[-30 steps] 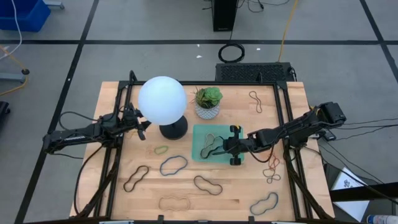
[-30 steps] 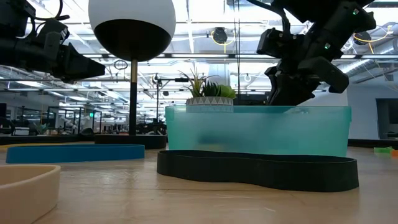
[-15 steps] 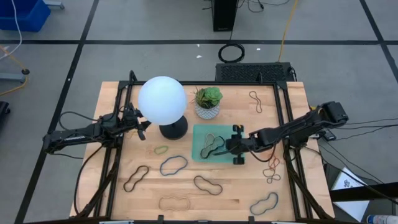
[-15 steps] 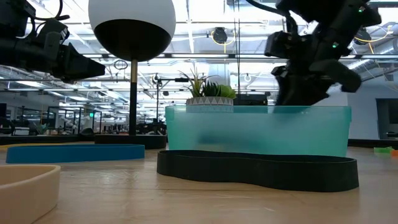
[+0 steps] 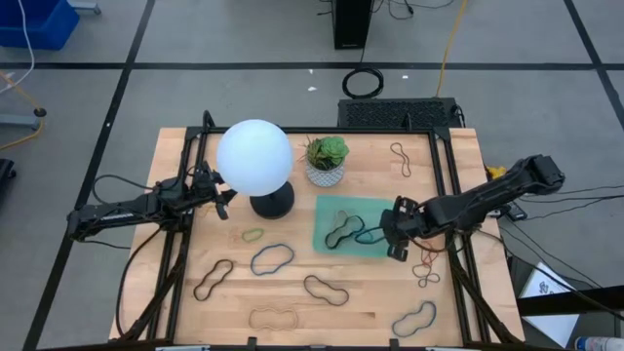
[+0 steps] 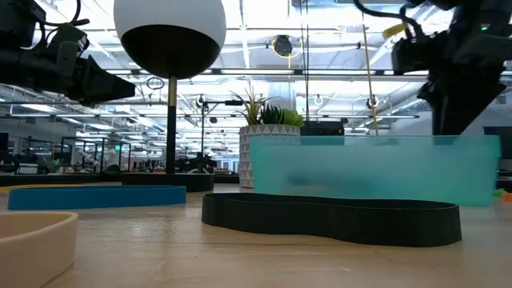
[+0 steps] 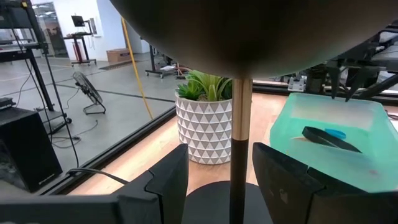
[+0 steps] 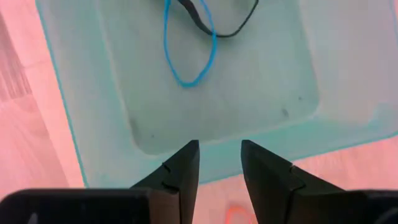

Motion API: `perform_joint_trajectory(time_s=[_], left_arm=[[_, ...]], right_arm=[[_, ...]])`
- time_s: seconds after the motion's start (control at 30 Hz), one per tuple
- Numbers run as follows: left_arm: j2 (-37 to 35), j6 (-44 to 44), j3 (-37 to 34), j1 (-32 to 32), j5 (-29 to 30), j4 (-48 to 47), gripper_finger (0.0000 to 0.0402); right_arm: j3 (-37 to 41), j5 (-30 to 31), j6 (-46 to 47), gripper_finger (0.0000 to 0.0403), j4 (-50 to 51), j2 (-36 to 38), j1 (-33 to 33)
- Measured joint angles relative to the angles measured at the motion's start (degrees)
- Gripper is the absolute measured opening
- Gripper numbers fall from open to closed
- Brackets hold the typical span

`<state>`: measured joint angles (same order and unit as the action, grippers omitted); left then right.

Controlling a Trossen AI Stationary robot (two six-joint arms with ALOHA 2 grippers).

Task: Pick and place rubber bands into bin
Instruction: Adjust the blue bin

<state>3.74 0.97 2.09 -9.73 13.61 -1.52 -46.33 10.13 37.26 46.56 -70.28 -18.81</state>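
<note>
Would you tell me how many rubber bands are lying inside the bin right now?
3: a tan band and a black band in the middle of the bin and a blue band beside them, toward the right gripper. Another could be hidden.

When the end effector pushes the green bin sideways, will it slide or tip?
The bin probably slides: it is shallow, wide and sits flat on the table. It looks like light, thin plastic, holding only three rubber bands, so a small push may move it.

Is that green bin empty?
No. The bin holds a black band, a blue band and a tan band, lying flat on its floor.
</note>
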Motion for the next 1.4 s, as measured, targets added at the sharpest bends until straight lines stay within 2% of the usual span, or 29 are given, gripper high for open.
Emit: perform_joint_trajectory(time_s=[0.27,0.57,0.73,0.9,1.17,1.4], left_arm=[[0.0,0.0,0.0,0.0,0.0,0.0,0.0186],[0.0,0.0,0.0,0.0,0.0,0.0,0.0186],[0.0,0.0,0.0,0.0,0.0,0.0,0.0186],[0.0,0.1,0.0,0.0,0.0,0.0,0.0186],[0.0,0.4,0.0,0.0,0.0,0.0,0.0186],[0.0,0.4,0.0,0.0,0.0,0.0,0.0186]], right_arm=[[0.0,0.0,1.2,0.0116,-2.4,5.1,-3.8],[0.0,-0.1,10.6,0.0114,6.6,7.5,-6.5],[0.0,-7.6,11.2,0.0114,4.4,6.4,-8.2],[0.1,-13.2,17.3,0.0113,2.2,4.9,-11.3],[3.0,-13.4,16.1,0.0114,-12.0,0.3,-13.7],[3.7,-10.2,12.4,0.0112,-12.5,-4.2,-13.5]])
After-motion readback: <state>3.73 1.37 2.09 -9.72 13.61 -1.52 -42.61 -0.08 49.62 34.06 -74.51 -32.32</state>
